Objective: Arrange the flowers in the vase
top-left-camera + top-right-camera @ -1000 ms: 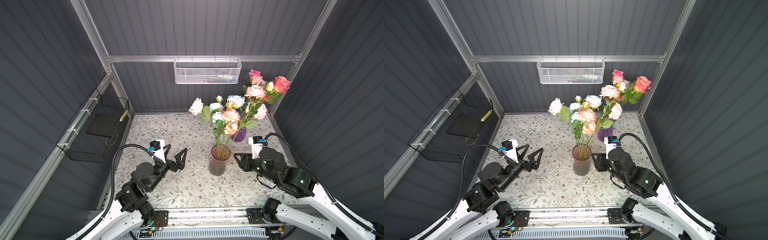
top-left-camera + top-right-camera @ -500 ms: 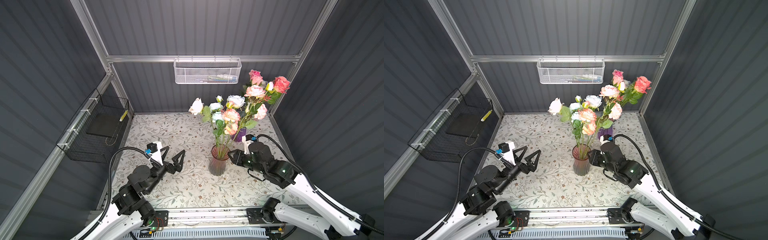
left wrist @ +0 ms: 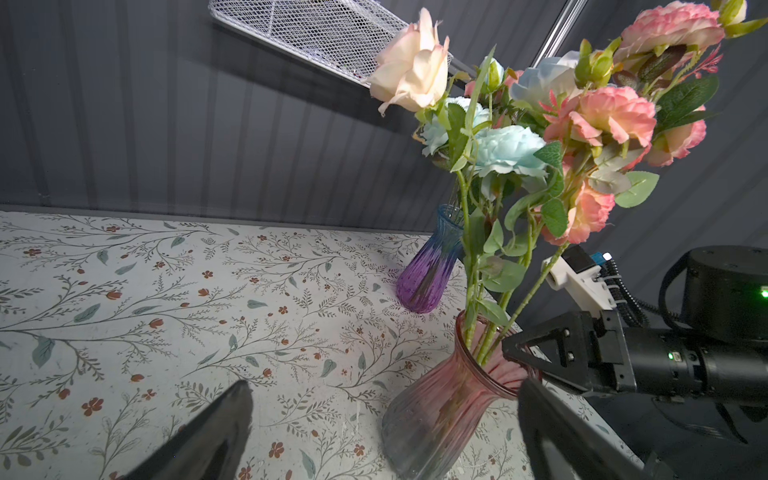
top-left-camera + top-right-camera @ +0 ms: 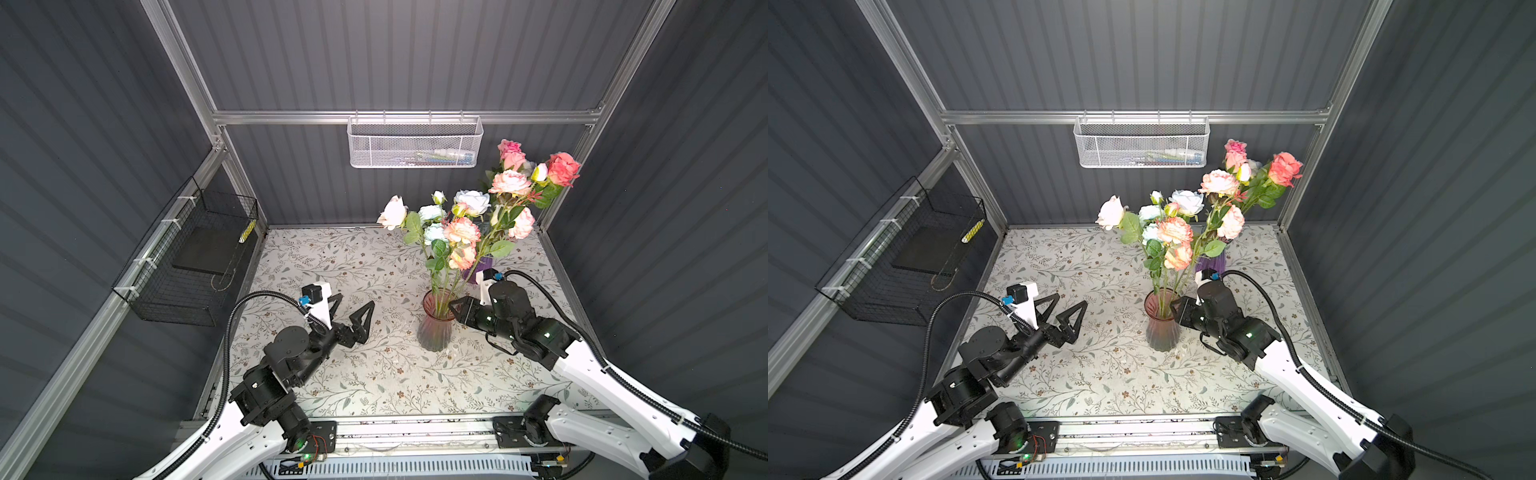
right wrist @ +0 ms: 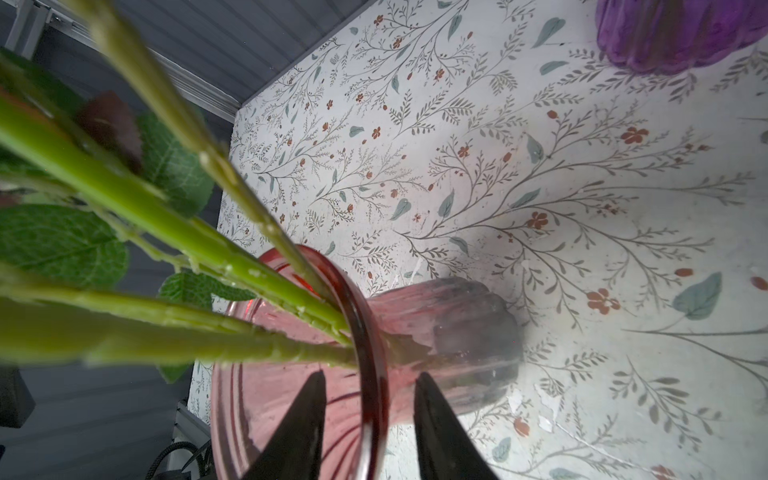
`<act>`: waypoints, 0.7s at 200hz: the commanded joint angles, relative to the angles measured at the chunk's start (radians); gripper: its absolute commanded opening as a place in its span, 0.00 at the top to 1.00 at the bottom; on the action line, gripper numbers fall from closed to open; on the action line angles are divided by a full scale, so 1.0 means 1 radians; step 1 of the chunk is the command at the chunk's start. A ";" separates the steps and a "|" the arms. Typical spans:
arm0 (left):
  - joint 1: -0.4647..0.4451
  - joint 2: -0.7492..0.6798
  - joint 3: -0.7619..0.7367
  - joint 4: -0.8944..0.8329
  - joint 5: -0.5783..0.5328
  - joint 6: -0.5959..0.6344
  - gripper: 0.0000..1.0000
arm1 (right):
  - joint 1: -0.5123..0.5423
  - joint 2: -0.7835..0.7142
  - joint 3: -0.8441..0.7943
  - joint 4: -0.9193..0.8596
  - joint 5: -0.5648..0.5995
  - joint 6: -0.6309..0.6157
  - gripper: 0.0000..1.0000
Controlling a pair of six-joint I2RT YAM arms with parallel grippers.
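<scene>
The flowers [image 4: 461,232] [image 4: 1173,230] [image 3: 511,153], pink, coral, white and pale blue, fan out above a ribbed pink glass vase [image 4: 434,332] [image 4: 1162,328] [image 3: 440,411]. Several green stems [image 5: 166,220] drop into its mouth. My right gripper [image 4: 454,307] [image 4: 1177,309] [image 5: 370,376] straddles the vase rim [image 5: 370,316], one finger inside and one outside, with a gap on each side, so it is open. My left gripper [image 4: 355,300] [image 4: 1071,299] [image 3: 384,384] stands wide open and empty to the left of the vase.
A purple-blue vase [image 4: 482,266] [image 3: 428,274] [image 5: 673,33] stands behind the pink one; I cannot tell whether stems are in it. A white mesh basket [image 4: 415,145] hangs on the back wall and a black wire basket [image 4: 195,257] on the left wall. The floral table [image 4: 332,266] is walled on three sides.
My right gripper has moved left to the pink vase's rim and its jaws have narrowed around it. The left arm has barely shifted.
</scene>
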 commanded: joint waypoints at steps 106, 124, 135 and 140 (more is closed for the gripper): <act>-0.005 -0.015 0.018 -0.030 0.007 0.025 0.00 | -0.008 0.111 -0.005 0.150 -0.030 0.023 0.69; -0.004 -0.022 0.019 -0.037 0.004 0.027 0.00 | -0.009 0.135 0.001 0.162 -0.036 0.021 0.69; -0.004 -0.025 0.019 -0.042 0.003 0.028 0.00 | -0.009 0.144 0.004 0.173 -0.035 0.022 0.70; -0.004 -0.026 0.020 -0.043 0.001 0.028 0.00 | -0.009 0.144 0.005 0.178 -0.036 0.023 0.70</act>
